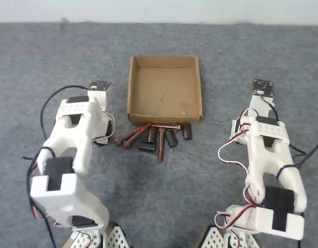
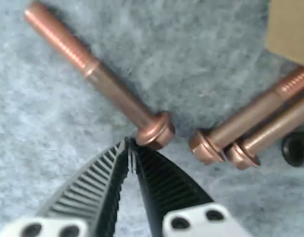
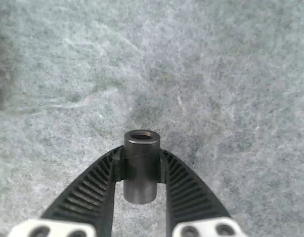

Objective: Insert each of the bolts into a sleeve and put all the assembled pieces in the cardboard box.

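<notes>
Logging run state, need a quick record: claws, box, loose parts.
left claw: shut, tips at head of a bolt lying on the mat
right claw: shut on a sleeve
box: no pieces inside
loose parts: bolts and sleeves on mat, by box's near wall

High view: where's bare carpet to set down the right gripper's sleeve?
The carpet is free between the bolt-and-sleeve pile and the right arm, and nearer the camera between that arm and the left arm. The cardboard box floor is bare. Crowded: along the box's near wall, at the pile.
</notes>
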